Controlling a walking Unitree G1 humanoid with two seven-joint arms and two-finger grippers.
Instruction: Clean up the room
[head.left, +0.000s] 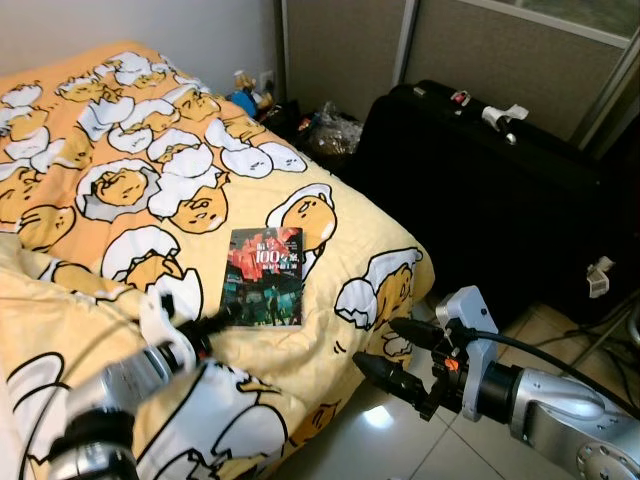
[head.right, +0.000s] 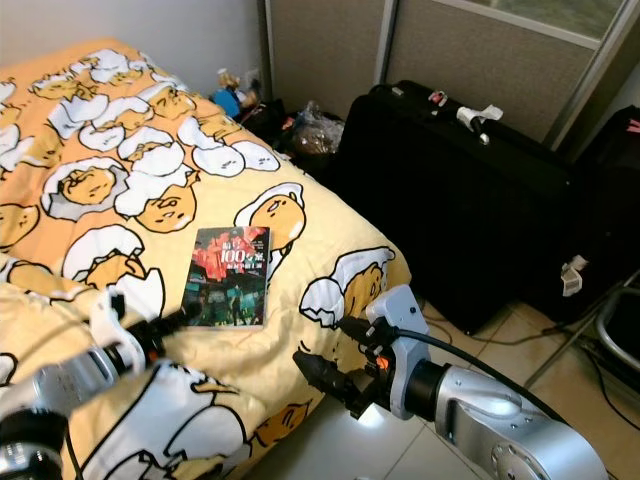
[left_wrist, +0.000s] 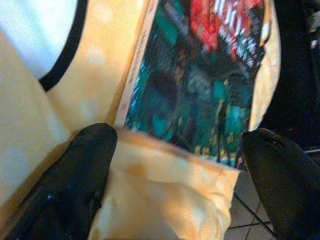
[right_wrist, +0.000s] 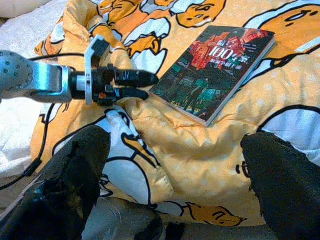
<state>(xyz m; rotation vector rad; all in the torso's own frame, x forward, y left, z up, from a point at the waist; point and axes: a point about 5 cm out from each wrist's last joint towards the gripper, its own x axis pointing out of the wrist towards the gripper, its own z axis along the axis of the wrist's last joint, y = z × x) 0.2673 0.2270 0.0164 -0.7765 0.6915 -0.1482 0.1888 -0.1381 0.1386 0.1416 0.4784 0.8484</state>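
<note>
The left pincer (head.left: 218, 322) reaches low over the bed (head.left: 120, 120), fingers spread, tips just at the near edge of the book (head.left: 266, 277) lying flat on the egg-patterned duvet. The right pincer (head.left: 392, 354) hovers open off the bed's near right corner above the tiled floor (head.left: 400, 440), with a black suitcase (head.left: 480, 170) far right.

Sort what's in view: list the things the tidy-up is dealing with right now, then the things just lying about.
In hand:
- book on the duvet
- left tool, open, at the book's near edge
- right tool, open, off the bed's corner

Lying about:
- black suitcase
- toys beside the bed
</note>
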